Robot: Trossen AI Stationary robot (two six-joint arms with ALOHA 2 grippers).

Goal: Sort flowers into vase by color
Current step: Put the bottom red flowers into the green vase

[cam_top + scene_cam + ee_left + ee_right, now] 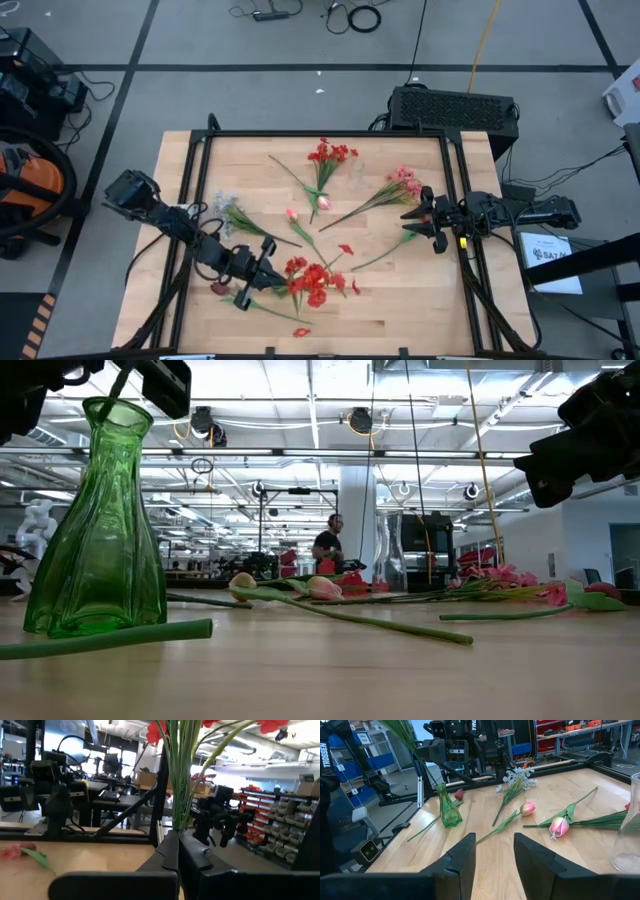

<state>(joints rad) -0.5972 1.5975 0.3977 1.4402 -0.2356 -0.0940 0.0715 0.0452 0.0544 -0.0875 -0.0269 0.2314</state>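
Green vase (98,525) as landmark: only the low and right wrist views show it clearly; from above it is mostly hidden under the left arm, near the table's (400,310) front-left part. Left gripper (268,272) sits just above the vase, fingers clamped tight on a bunch of red flowers (312,280); the left wrist view shows the green stalks (181,775) rising from between the closed fingers. A dark maroon bud (459,794) lies just beside the vase, visible in the right wrist view. Behind the vase: pale sprig (516,781); farther right: pink tulip buds (559,825), a red cluster (330,155), pink blooms (405,182). Bare wood lies right of the vase along the front edge. Right gripper (418,222) hovers well right of the vase near the pink blooms, jaws partway apart, holding nothing. A clear glass vase (627,827) shows at the right wrist view's edge.
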